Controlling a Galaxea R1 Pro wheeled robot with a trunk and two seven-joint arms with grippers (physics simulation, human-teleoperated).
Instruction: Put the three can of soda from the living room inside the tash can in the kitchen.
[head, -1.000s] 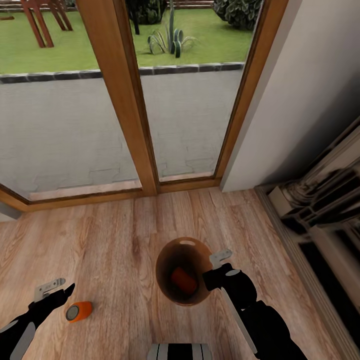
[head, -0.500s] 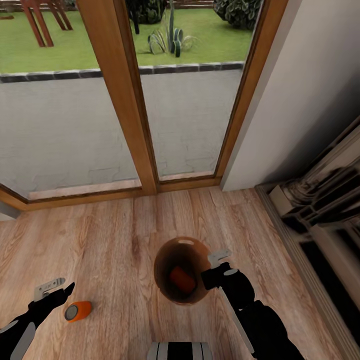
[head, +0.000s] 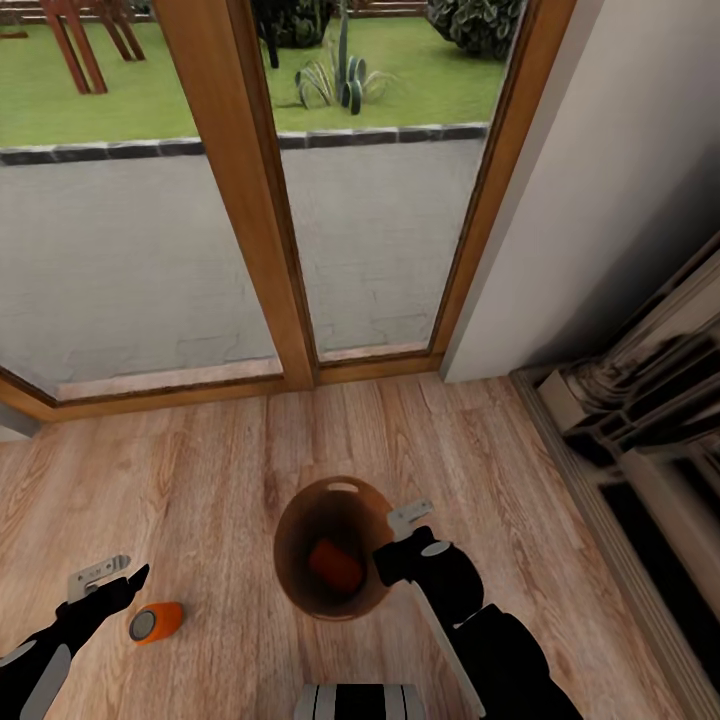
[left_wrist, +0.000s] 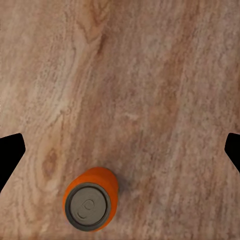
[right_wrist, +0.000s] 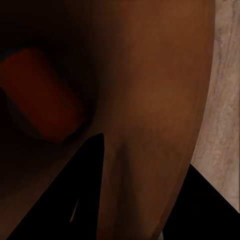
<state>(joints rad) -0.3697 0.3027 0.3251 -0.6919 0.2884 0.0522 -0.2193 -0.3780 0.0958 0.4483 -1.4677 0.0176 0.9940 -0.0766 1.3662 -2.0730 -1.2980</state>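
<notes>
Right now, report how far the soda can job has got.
Done: one orange can lies inside the bin. In hand: the right pincer clamps the bin's rim. Left: a second orange can stands on the floor by the open left pincer; the third can's whereabouts are unknown.

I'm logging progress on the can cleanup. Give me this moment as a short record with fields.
bin: trash can, brown inside, on the wood floor, gripped at its rim by the right gripper
can in bin: one orange can
can on floor: orange can standing upright
left gripper: open, beside the floor can, not touching
third can: not seen
backdrop: glass doors
</notes>
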